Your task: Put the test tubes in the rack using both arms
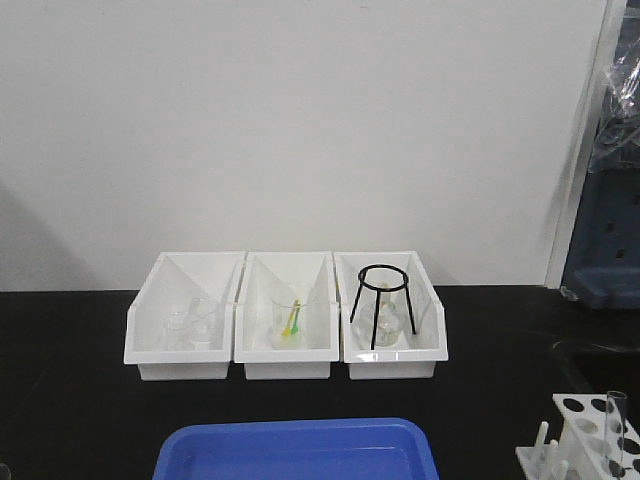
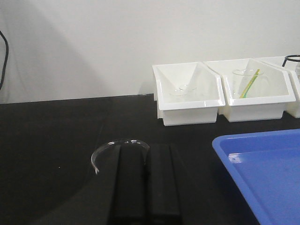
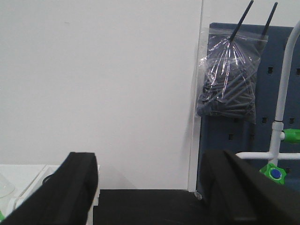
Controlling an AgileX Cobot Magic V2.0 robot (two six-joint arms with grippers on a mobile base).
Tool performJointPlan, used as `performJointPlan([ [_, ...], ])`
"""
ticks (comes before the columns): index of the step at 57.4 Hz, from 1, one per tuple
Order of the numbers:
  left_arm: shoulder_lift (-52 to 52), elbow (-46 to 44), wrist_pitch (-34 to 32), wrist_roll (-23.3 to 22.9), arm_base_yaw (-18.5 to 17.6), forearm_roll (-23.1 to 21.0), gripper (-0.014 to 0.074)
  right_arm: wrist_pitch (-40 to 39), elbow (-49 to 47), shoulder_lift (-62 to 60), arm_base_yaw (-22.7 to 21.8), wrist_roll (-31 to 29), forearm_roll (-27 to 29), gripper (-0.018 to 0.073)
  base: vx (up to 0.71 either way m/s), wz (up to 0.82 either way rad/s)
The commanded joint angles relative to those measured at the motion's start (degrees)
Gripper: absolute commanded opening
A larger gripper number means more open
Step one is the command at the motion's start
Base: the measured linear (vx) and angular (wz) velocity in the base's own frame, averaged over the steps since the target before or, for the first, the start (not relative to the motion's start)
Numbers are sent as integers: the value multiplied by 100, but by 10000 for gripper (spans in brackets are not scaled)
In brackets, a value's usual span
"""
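Note:
The white rack stands at the front right corner of the black table, cut off by the frame edge. One clear test tube stands upright in it, and white pegs rise on its left side. No arm shows in the front view. In the left wrist view my left gripper is low over the table with its jaws closed together. A curved clear glass rim shows just behind its fingertips, too wide for a test tube. My right gripper is wide open and empty, facing the wall.
Three white angled bins stand in a row at the back, holding beakers and a black tripod ring stand. A blue tray lies at the front centre and also shows in the left wrist view. A dark pegboard with a plastic bag is at the right.

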Motion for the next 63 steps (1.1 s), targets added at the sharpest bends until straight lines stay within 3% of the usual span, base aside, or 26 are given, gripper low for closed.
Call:
performJointPlan([
  [1,-71,-143,-438,-62,-17,-14,-1,-414,-187,-24,-28,-26,-51,510,0,0],
  [16,-71,-143,-438,-62,-17,-14,-1,-313,-58,-347,-28,-35,1,445,0,0],
  [25,-71,-143,-438,-62,-17,-14,-1,-317,628,-1085,16,-91,121,249,0,0],
  [35,-71,-143,-438,-62,-17,-14,-1,-295,1727,-2228,713,-452,246,-16,0,0],
  [41,-71,-143,-438,-62,-17,-14,-1,-255,2336,-2839,997,-900,761,-14,0,0],
  [50,-71,-143,-438,-62,-17,-14,-1,-355,3114,-3689,969,-1750,2022,-12,0,0],
  [54,-71,-143,-438,-62,-17,-14,-1,219,3096,-4002,969,-1974,1863,-11,0,0],
  [63,-64,-149,-438,-62,-17,-14,-1,557,3096,-3967,1116,-1971,1197,-9,0,0],
])
